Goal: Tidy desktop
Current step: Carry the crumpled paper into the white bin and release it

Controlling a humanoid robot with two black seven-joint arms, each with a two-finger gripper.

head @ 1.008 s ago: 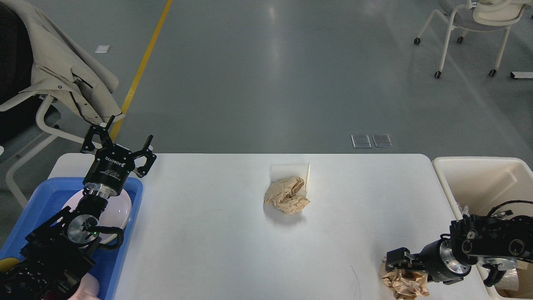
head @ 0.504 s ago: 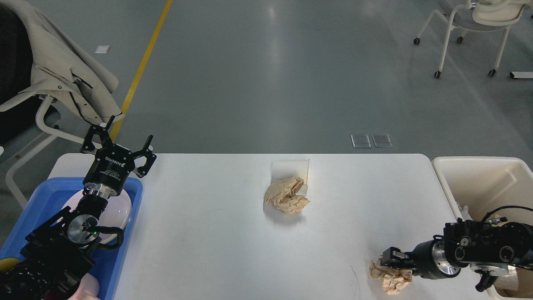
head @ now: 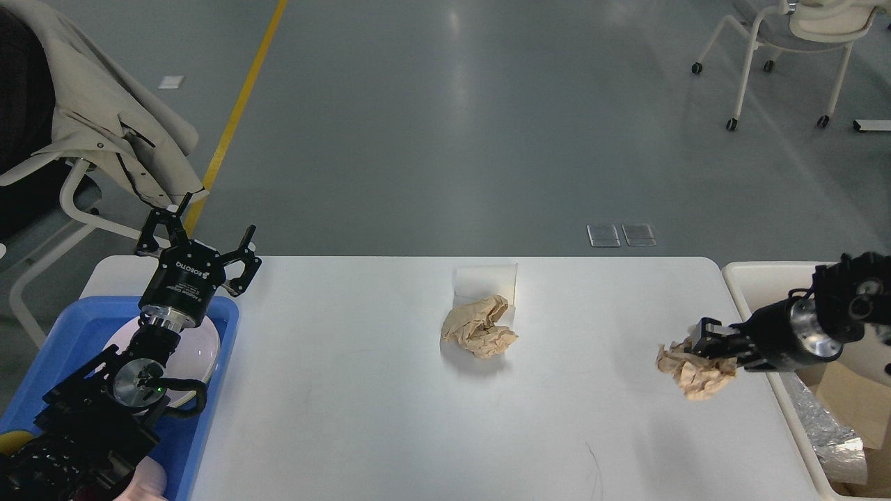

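Blue tray (head: pixel 216 362) at left, holding a white plate (head: pixel 202 348). Cream bin (head: pixel 759 278) at right; inside, crinkled foil (head: pixel 825 428) and a brown cardboard piece (head: pixel 860 414). Background: grey floor with a yellow line (head: pixel 240 104), a chair draped with a beige coat (head: pixel 104 118) at left, a white wheeled chair (head: pixel 786 42) at upper right.

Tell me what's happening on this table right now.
A two-armed robot is clearing trash off the white desktop. Its right gripper is shut on a crumpled brown paper ball, held near the cream bin at the right edge. A second crumpled paper wad lies mid-table against a white paper sheet. The left gripper is open and empty above the blue tray, which holds a white plate.
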